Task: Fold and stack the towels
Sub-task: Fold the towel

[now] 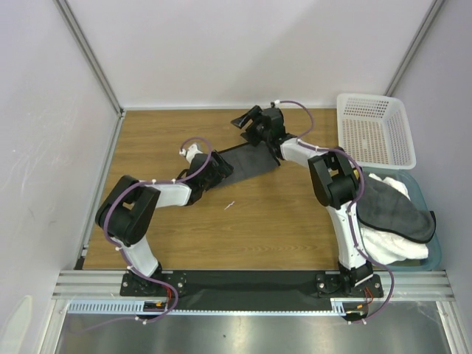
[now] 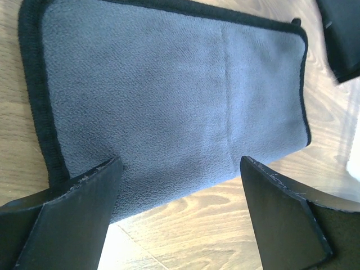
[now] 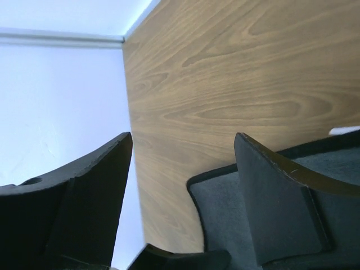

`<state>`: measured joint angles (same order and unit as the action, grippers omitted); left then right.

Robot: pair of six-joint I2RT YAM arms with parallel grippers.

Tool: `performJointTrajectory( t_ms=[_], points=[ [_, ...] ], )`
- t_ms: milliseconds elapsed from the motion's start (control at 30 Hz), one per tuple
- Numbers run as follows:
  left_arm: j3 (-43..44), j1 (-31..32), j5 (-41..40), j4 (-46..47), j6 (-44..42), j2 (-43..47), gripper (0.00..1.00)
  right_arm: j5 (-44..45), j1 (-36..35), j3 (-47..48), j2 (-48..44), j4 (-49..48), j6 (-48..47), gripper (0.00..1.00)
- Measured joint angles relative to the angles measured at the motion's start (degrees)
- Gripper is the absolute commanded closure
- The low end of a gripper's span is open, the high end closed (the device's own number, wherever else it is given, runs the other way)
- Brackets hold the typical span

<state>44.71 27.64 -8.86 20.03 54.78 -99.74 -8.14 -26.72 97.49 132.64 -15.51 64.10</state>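
From above: flat grey towel (image 1: 249,160), dark-edged narrow rectangle, smooth on the wooden table (image 1: 258,228). Over its left end, left gripper (image 1: 221,169), fingers wide apart, pinching nothing. Just past its far right corner, right gripper (image 1: 247,127), likewise spread and empty. Well to the right of the flat grey towel, white perforated basket (image 1: 375,131). Also to its right but nearer the arm bases, blue bin (image 1: 417,182) holding a white towel (image 1: 402,251), with a second grey towel (image 1: 394,210) draped on top.

From the left wrist: flat grey towel (image 2: 169,95) filling the space beyond the spread fingers (image 2: 73,219), one crease across it, no cloth between the tips.

From the right wrist: fingers (image 3: 281,202) apart, nothing gripped. Rounded corner of the flat grey towel (image 3: 222,211) beside the right-hand finger, bare wood beyond it.
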Motion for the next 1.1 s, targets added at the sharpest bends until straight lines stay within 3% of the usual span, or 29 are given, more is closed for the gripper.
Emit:
performJointTrajectory(
  t_ms=[167,500,833,1100],
  points=[
    [0.33,2.58,-1.88,-1.53,-2.62,0.39,0.07,-1.79,0.98,-0.55,-2.25,5.29,-8.28,0.22],
    [5.95,8.74,-0.87,-5.62,-7.74,-2.84,0.09,2.99,1.86,-18.45,-14.38,15.34,-20.98,0.24],
    [8.57,13.55,1.64,-7.34,-13.25,-4.15,0.09,5.55,3.85,-17.33,-12.37,16.96,-25.4,0.34],
    [8.87,14.14,5.09,-5.97,-15.87,-4.92,0.1,4.57,4.76,-10.32,-7.19,16.11,-27.58,0.36]
  ],
)
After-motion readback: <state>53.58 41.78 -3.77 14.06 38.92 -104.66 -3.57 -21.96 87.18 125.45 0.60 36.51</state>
